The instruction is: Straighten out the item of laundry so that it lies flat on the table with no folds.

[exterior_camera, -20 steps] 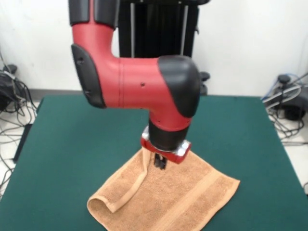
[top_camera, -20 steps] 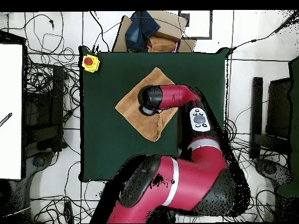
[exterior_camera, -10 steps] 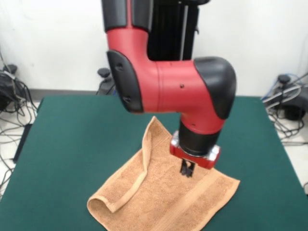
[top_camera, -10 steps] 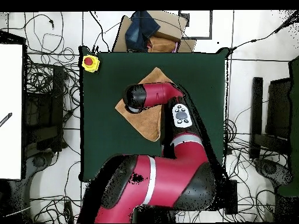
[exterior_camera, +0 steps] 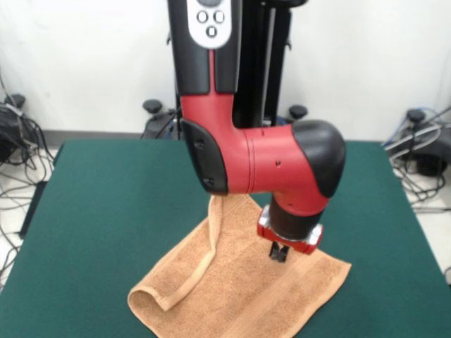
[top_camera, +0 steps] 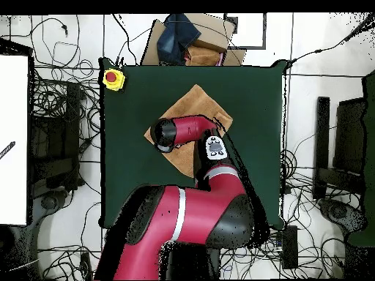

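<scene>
Gripper (exterior_camera: 279,253) is down over the towel (exterior_camera: 239,289), black tips pointing straight down from the red wrist flange, at or just above the cloth; contact can't be confirmed from the front view. Can't tell whether the fingers are apart or together: they read as 2 dark stubs side by side from the front, and the overhead view hides them under the arm's black elbow cap.

Towel sits on the table (exterior_camera: 106,211) directly under and around the tool, laid diamond-wise in the overhead view (top_camera: 192,102). Not flat. In the front view, the cloth below and to the picture-left of the tool is folded: 1 edge is doubled over into a rolled loop at the lower left, with a hem strip running up from it toward the arm. The part to the picture-right of the tool lies flat, with a woven band visible near its edge.

Yellow box with red button (top_camera: 112,77) sits at 1 table corner, well apart from the tool.
</scene>
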`<control>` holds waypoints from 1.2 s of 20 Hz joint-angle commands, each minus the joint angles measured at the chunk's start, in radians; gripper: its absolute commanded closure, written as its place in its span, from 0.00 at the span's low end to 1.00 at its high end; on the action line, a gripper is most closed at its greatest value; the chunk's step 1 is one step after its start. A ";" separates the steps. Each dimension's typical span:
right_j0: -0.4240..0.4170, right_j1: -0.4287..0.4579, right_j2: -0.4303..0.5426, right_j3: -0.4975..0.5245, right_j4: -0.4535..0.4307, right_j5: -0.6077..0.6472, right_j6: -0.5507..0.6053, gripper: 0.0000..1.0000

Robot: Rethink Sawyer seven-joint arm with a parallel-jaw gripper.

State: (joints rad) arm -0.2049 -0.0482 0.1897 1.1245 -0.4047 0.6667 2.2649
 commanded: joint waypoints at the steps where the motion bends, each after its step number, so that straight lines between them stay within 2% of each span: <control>1: -0.017 0.107 -0.055 -0.059 -0.085 -0.082 -0.019 1.00; 9: -0.091 0.055 -0.040 -0.004 -0.121 -0.106 -0.128 1.00; 15: -0.168 -0.105 0.002 0.161 -0.106 -0.045 -0.239 1.00; 18: -0.190 -0.097 0.009 0.157 -0.138 -0.057 -0.259 1.00; 21: -0.197 -0.053 0.020 0.123 -0.182 -0.089 -0.238 1.00; 24: -0.205 -0.045 0.041 0.116 -0.202 -0.092 -0.217 1.00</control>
State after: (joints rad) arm -0.4135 -0.1321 0.1885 1.1951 -0.5214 0.6497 2.2649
